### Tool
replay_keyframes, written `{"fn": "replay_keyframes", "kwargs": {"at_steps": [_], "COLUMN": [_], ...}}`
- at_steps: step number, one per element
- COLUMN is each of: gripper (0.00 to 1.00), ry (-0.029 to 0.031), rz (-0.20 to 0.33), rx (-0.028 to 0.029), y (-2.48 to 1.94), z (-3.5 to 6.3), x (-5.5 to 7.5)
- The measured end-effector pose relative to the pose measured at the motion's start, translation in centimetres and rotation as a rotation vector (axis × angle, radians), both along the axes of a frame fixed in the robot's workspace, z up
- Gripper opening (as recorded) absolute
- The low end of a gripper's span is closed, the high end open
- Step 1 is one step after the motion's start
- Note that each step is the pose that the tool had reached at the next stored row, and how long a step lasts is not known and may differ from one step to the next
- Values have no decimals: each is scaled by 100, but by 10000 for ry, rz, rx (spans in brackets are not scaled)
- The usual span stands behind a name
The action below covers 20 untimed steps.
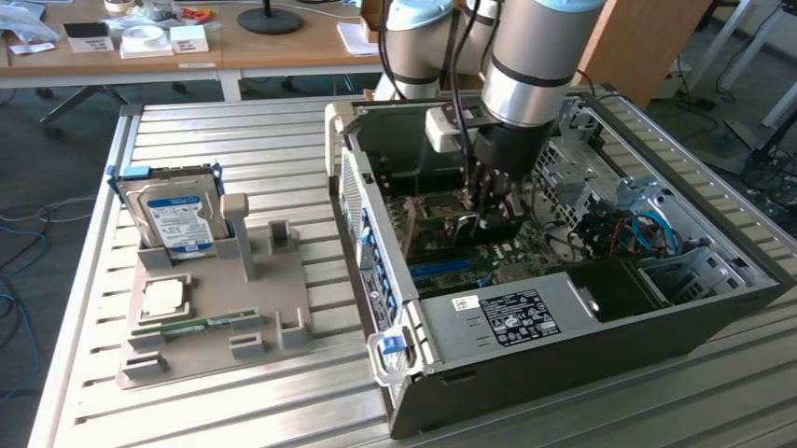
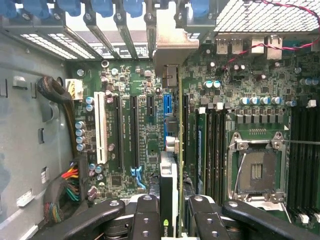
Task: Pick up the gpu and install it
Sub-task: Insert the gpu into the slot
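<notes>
While reaching down into the open computer case right of centre in the exterior view, holds the gpu upright in the end effector, low over the motherboard. At lower left of that frame, on the slatted counter: a grey holder tray carrying a blue-labelled hard drive standing on edge, a square processor chip and a narrow green RAM stick.

In the wrist view, clamped between black fingers at bottom centre: the gpu, edge-on, its pale metal bracket reaching toward the case's rear slots at upper centre. Just beside the card, the blue expansion slot; whether seated cannot be told. At right of frame, the empty CPU socket.
</notes>
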<state>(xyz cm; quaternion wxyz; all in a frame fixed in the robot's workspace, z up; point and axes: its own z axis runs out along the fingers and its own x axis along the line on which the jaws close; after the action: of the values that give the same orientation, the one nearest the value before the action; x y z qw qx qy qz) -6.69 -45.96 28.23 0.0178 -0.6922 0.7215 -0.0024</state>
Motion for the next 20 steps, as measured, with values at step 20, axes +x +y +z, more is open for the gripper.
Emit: {"fn": "replay_keyframes", "kwargs": {"at_steps": [20], "gripper": [27], "ry": [1], "rz": [0], "rx": [-2], "y": [-14], "z": [-127], "x": [-87]}}
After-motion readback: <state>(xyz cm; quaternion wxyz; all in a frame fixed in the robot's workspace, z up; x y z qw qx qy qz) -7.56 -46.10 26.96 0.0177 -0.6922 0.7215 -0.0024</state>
